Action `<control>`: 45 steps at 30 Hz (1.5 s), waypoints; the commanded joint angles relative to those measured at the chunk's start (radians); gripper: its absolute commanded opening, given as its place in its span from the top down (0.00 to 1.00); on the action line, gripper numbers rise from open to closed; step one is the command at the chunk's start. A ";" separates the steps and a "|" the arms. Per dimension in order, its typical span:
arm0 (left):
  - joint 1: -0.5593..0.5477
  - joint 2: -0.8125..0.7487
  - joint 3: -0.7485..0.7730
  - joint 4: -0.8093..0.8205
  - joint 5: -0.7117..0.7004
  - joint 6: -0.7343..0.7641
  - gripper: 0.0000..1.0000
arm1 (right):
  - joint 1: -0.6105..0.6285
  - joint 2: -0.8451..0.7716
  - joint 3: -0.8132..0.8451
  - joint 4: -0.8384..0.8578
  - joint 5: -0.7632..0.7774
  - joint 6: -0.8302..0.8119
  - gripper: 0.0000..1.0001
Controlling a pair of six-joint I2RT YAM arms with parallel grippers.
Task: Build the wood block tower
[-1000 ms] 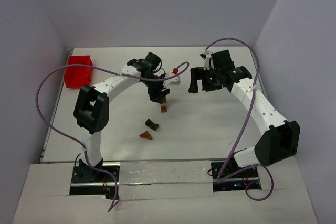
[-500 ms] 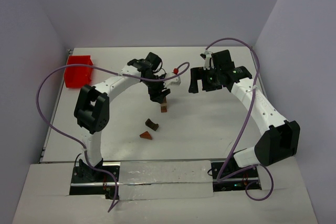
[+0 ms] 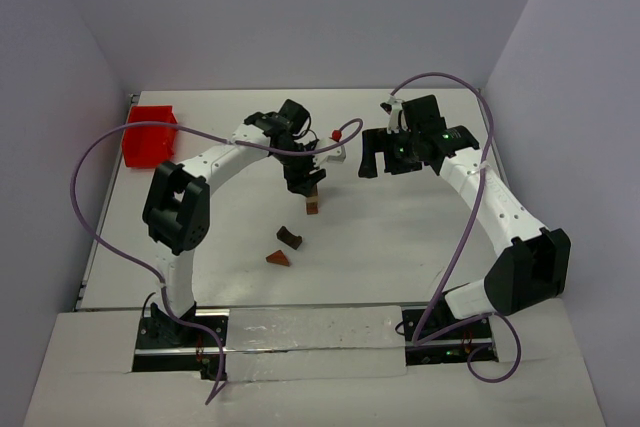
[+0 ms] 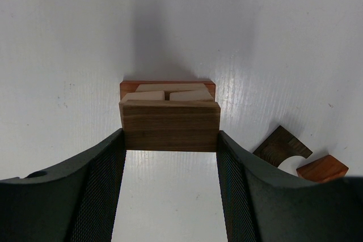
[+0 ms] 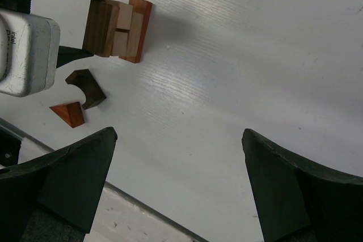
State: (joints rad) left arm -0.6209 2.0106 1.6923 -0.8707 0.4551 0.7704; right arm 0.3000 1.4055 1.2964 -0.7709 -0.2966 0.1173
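Nothing has really budged over the last second: both arms sit in the same poses and the blocks lie where they were. Starting at the near edge of the tabletop [image 3: 400, 257], two loose pieces wait left of centre: a reddish-brown wedge [image 3: 278, 258] nearest the bases and, just beyond it, a dark brown block with a curved notch [image 3: 290, 237], close together, though whether they touch I cannot tell. Next, about mid-table, stands the wood block tower [image 3: 313, 204], short and narrow. From the left wrist view it has a reddish base block [image 4: 167, 85] flat on the surface, a long pale block on that, two pale blocks [image 4: 167, 94] side by side on top of it, and a darker grained top block [image 4: 170, 126] laid across them. And the left gripper [image 3: 305, 185] is right on it from above, its two fingers pressed against the opposite ends of that top block, clamped on it. To the right of the tower and a little farther back, the right gripper [image 3: 378, 162] hangs above the table, jaws spread wide with nothing between them. Far off at the far left corner sits the red tray [image 3: 150, 135], well apart from all the action.
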 commanded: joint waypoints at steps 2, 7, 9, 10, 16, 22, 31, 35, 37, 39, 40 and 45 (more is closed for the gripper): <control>-0.007 0.010 0.043 0.016 0.011 0.003 0.46 | -0.010 0.001 0.034 0.005 -0.007 -0.001 0.00; -0.007 0.007 0.043 0.012 0.011 0.004 0.39 | -0.009 0.003 0.034 0.005 -0.007 -0.001 0.00; -0.007 0.005 0.042 0.010 0.011 0.004 0.37 | -0.009 0.003 0.034 0.004 -0.007 0.001 0.00; -0.008 0.003 0.041 0.012 0.011 0.004 0.37 | -0.010 0.003 0.034 0.005 -0.007 0.001 0.00; -0.008 -0.005 0.032 0.018 0.005 -0.002 0.39 | -0.010 0.003 0.034 0.005 -0.006 -0.001 0.00; -0.005 -0.011 0.026 0.029 -0.001 -0.013 0.40 | -0.009 0.004 0.035 0.004 -0.006 0.002 0.00; -0.006 -0.031 0.018 0.038 -0.006 -0.028 0.40 | -0.010 0.005 0.030 0.008 -0.006 0.001 0.00; -0.005 -0.033 0.024 0.038 -0.005 -0.034 0.40 | -0.009 0.006 0.032 0.007 -0.007 0.001 0.00; -0.003 -0.033 0.027 0.035 -0.003 -0.036 0.40 | -0.010 0.005 0.030 0.007 -0.006 0.002 0.00; -0.003 -0.032 0.027 0.036 -0.004 -0.037 0.40 | -0.010 0.004 0.030 0.007 -0.004 0.002 0.00; -0.001 -0.032 0.029 0.034 -0.004 -0.037 0.40 | -0.009 0.004 0.029 0.007 -0.005 0.002 0.00; 0.002 -0.031 0.025 0.032 -0.004 -0.034 0.39 | -0.009 0.007 0.029 0.010 -0.005 0.002 0.00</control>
State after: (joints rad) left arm -0.6209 2.0109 1.6932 -0.8600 0.4441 0.7407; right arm 0.3000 1.4063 1.2964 -0.7709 -0.2974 0.1177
